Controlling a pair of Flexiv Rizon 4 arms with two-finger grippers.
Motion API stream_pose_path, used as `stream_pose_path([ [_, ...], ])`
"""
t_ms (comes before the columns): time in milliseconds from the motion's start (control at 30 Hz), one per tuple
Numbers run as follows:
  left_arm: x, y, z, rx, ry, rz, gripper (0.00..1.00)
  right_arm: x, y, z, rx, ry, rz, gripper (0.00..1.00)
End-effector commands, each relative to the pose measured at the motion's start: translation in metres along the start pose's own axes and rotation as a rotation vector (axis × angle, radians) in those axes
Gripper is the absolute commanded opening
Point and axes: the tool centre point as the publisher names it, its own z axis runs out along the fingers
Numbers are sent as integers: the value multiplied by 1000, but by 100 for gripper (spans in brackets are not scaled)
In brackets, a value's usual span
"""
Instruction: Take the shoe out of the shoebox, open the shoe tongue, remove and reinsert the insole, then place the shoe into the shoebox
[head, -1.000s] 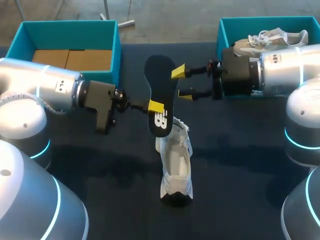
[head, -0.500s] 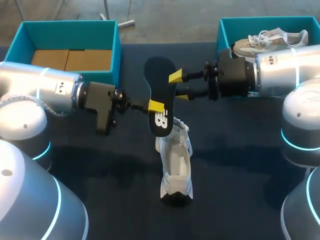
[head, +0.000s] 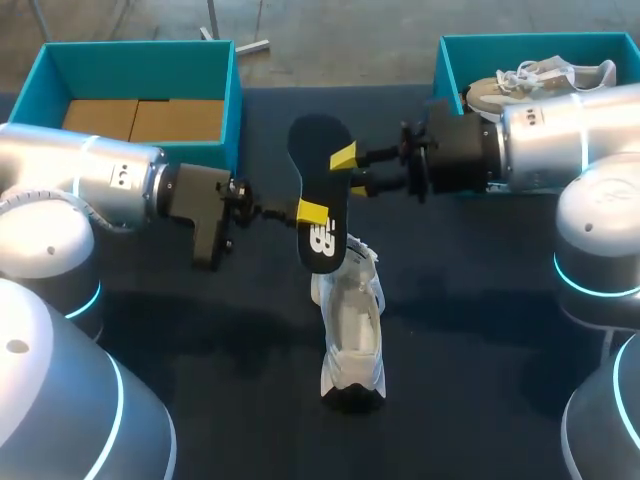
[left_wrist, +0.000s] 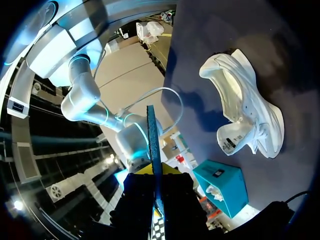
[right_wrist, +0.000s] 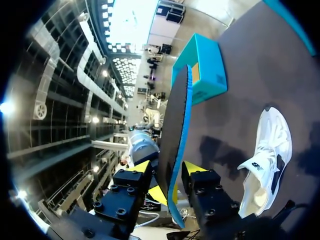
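A black insole hangs upright above the table, its blue edge showing in the right wrist view. My left gripper is shut on its middle, where the insole stands edge-on between the fingers. My right gripper straddles its upper part from the right. Its fingers stand a little apart on either side, still open. The white shoe lies on the dark table below the insole, opening up, and shows in both wrist views.
A teal shoebox at the back right holds a beige shoe, partly behind my right arm. A second teal box at the back left holds brown cardboard.
My right gripper has moved left onto the insole and its fingers have narrowed around it. The left gripper, insole and shoe have stayed put.
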Motion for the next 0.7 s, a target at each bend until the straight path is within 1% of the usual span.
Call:
stream_pose_path([
  [33, 0, -1, 1, -3, 0, 3, 0, -2, 2, 10, 5, 4, 6, 30],
  [367, 0, -1, 1, -3, 0, 3, 0, 0, 0, 11, 2, 11, 15, 18],
  [533, 0, -1, 1, -3, 0, 3, 0, 0, -2, 10, -1, 23, 33, 15],
  [633, 0, -1, 1, -3, 0, 3, 0, 0, -2, 10, 0, 25, 36, 10],
  [700, 0, -1, 1, -3, 0, 3, 0, 1, -2, 10, 1, 27, 37, 9],
])
